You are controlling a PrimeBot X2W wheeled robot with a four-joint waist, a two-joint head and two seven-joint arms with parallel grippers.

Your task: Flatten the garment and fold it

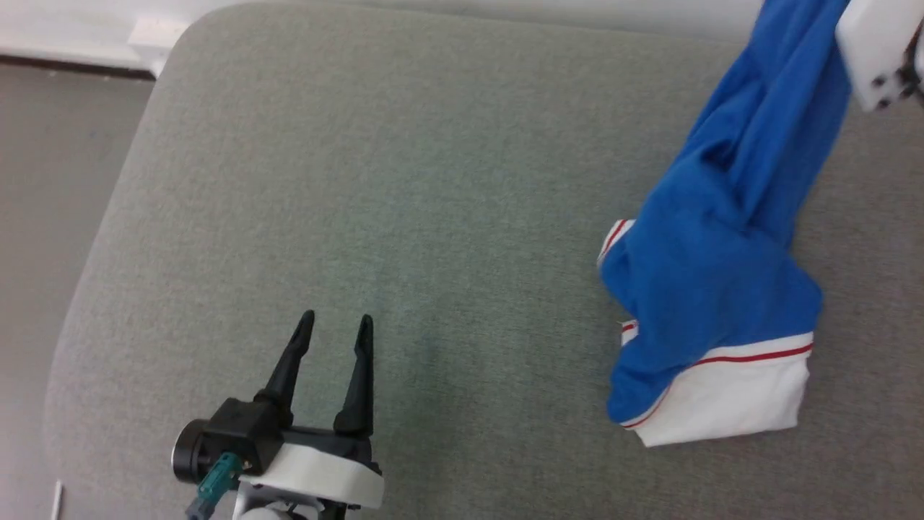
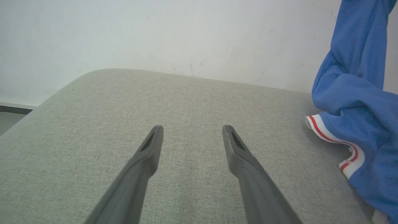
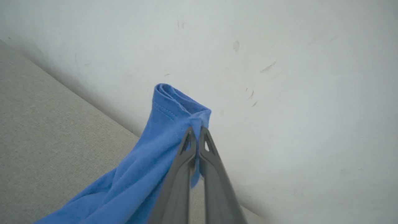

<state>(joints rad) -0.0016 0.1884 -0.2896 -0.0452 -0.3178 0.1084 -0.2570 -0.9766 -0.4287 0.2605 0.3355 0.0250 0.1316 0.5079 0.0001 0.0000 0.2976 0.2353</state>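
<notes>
Early in the job, by the look of it. The garment (image 1: 715,289) is nowhere near flat; it is a bunched blue rope of cloth at the right side of the pad (image 1: 397,180), with its upper end lifted and its lower end heaped on the fabric surface. A white sleeve with a thin red stripe sits at the bottom of the heap; a second striped edge peeps out at its left.

The right gripper (image 3: 196,129) is clamped on a stitched blue edge – a hem, I judge; the cloth is pinched between the two fingers and stands up against the wall (image 3: 279,77) behind. In the head view that arm's pale wrist shows at the top right corner, with the garment hanging from it.

The left gripper (image 1: 337,316) stands spread wide with nothing in it, low over the bare pad, well apart from the garment; in its own wrist view the blue heap lies off to the right edge.

Done so far: one edge taken up – no more. Left to do, as I judge it: take a second corner, likely with the free gripper; spread the garment out; lay it flat on the pad; smooth it; then every fold.
</notes>
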